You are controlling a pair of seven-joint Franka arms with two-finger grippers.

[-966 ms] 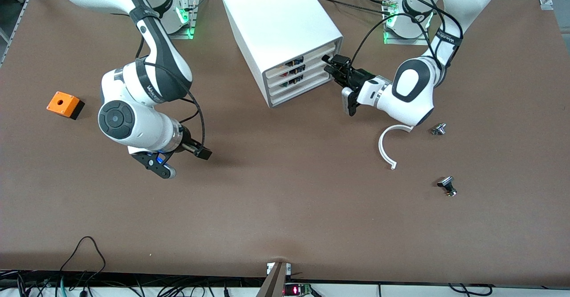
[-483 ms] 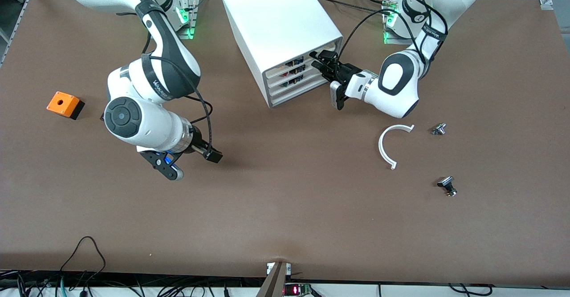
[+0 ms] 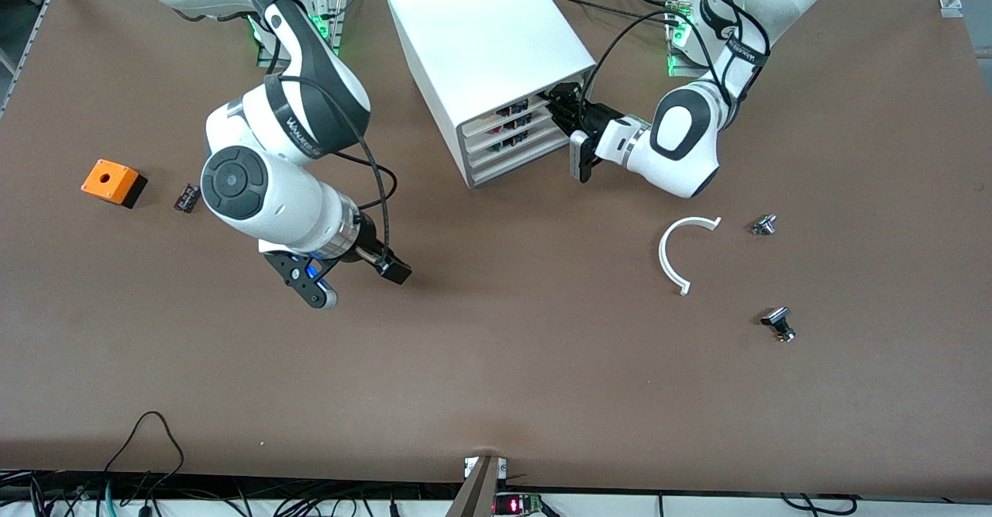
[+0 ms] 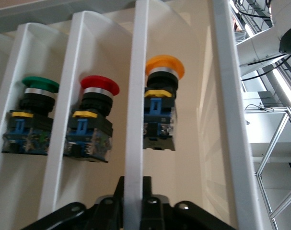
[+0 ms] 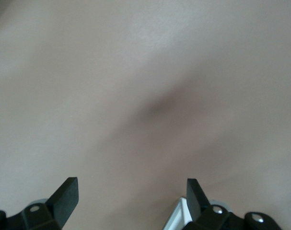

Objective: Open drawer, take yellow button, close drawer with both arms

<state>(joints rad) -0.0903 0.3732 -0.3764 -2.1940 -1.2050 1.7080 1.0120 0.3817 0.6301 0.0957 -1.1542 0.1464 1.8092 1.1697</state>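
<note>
Left arm: reaches from its base at 1 o'clock toward table centre, forearm low and level. Left gripper (image 3: 559, 108): fingers (image 4: 146, 203) closed together on a thin white edge. Right arm: extends from 11 o'clock, elbow raised. Right gripper (image 3: 363, 277): above the table (image 3: 496, 362), fingers (image 5: 66, 194) spread wide.

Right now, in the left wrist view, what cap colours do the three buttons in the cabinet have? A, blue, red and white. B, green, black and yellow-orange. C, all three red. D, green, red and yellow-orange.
D: the left wrist view shows a green-capped button, a red-capped button and the yellow-orange button, parted by the drawer fronts of the white cabinet.
</note>
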